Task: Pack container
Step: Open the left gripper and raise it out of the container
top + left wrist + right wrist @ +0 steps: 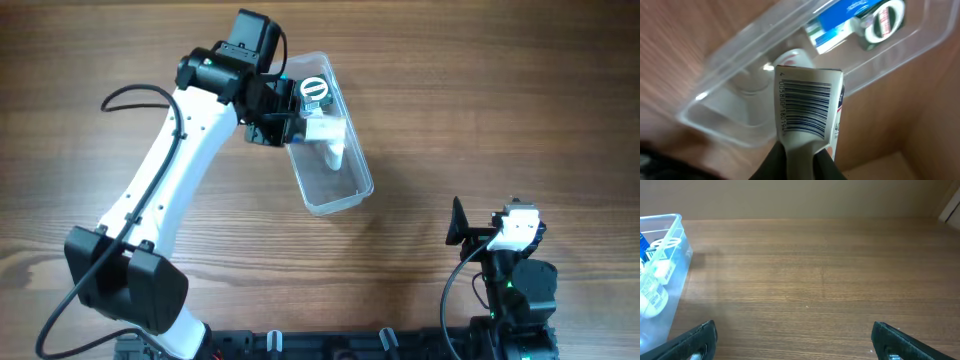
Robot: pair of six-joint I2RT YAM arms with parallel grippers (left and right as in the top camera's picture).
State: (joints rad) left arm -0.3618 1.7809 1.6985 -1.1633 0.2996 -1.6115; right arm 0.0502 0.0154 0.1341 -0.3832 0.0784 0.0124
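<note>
The container (340,195) is a long clear plastic tub lying at an angle on the wooden table; it also shows in the left wrist view (730,125) and at the left edge of the right wrist view (680,255). My left gripper (800,160) is shut on the flat end of a white box (805,110) with a barcode, held over the tub; the box also shows in the overhead view (330,140). Inside the tub lie a blue box (840,22) and a round green-and-white item (314,90). My right gripper (795,337) is open and empty, low near the table's front right.
The wooden table (480,100) stretches right of the tub. A small white bottle (652,297) lies inside the tub. The right arm's base (510,290) sits at the front right.
</note>
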